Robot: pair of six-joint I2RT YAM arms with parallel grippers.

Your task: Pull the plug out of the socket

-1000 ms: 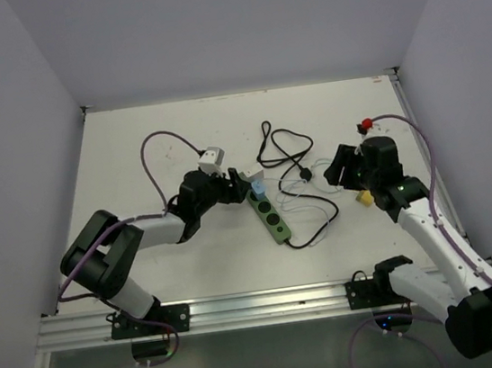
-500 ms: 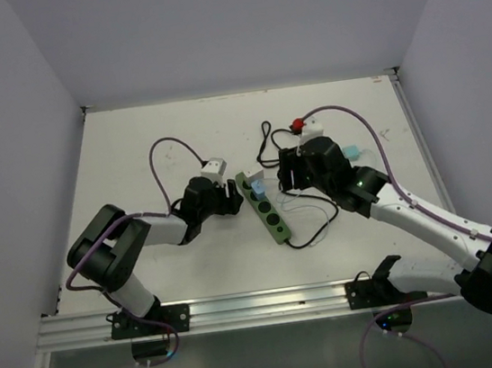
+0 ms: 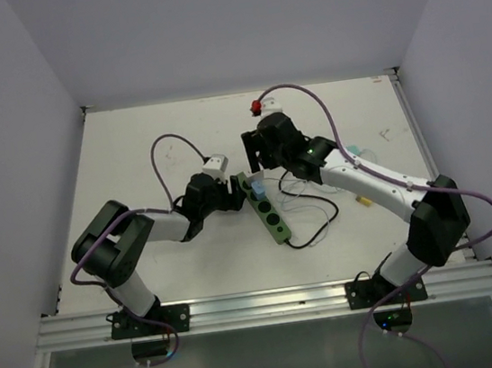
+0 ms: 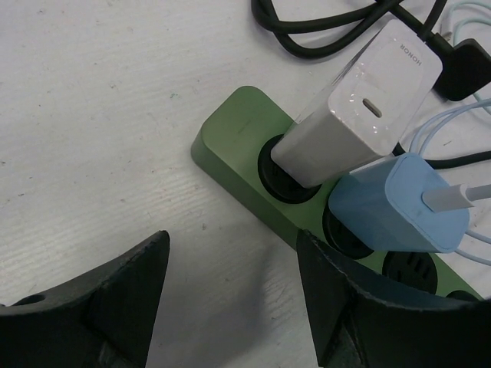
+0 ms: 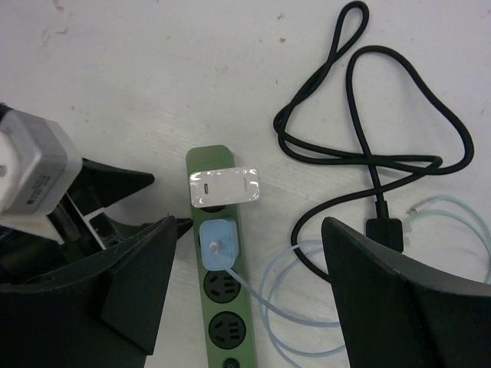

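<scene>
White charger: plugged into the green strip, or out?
Plugged in. The white charger sits seated in the end outlet of the green strip, next to the blue charger.

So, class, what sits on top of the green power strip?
On the power strip, a white charger sits in the end outlet, a blue charger in the next; further outlets are free. The chargers hide their prongs and most of those outlets.

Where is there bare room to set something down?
Bare: the far left corner beyond the left tool, and the stretch between power strip and front rail. Crowded: around the white plug, blue plug, black cord, right tool.
</scene>
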